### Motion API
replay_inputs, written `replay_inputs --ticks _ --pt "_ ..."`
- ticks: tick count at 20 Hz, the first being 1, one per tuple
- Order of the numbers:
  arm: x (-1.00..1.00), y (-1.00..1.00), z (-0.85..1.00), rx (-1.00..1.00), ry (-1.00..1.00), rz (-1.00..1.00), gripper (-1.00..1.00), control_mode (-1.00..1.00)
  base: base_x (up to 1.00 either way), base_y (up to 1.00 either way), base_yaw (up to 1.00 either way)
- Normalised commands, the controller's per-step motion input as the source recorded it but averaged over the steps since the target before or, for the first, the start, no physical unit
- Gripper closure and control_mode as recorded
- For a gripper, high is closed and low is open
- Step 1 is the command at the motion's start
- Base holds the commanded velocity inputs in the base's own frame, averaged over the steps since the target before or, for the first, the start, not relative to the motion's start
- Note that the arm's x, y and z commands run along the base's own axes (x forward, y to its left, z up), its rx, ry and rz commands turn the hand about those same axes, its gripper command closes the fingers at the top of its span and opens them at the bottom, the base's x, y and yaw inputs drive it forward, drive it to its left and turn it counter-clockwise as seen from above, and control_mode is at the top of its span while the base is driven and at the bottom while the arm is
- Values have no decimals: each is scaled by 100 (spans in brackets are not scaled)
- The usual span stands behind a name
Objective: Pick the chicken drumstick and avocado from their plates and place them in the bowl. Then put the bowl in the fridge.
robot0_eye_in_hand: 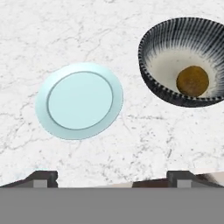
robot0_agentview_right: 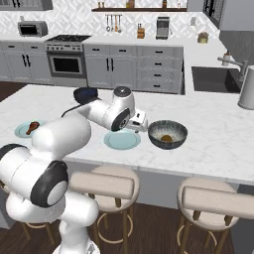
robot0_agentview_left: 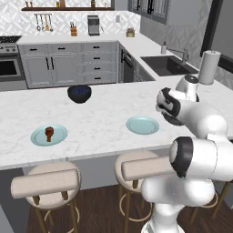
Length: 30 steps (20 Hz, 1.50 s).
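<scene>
The marble bench [robot0_agentview_left: 100,113] is seen carrying the ribbed bowl [robot0_eye_in_hand: 153,65], in which the avocado [robot0_eye_in_hand: 192,81] is lying, with a bare teal plate [robot0_eye_in_hand: 78,100] just beside it. A second teal plate [robot0_agentview_left: 38,139], well apart near the far end, is occupied by the chicken drumstick [robot0_agentview_left: 49,133]. The fingers [robot0_eye_in_hand: 111,177] are spread wide above the bench, with nothing held.
</scene>
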Motion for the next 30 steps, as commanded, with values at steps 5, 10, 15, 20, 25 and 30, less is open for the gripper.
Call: replay_inputs --ticks 5,10,15,20,25,30 --pt "-45 100 33 0 5 0 -100 -100 0 0 0" --pt "-19 100 19 0 9 0 -100 -100 0 0 0" --pt "-1 100 5 0 8 0 -100 -100 0 0 0" --pt "0 100 0 0 5 6 -100 -100 0 0 0" --pt "1 96 0 0 6 11 -100 -100 0 0 0" --pt "14 66 0 10 11 12 -100 -100 0 0 0"
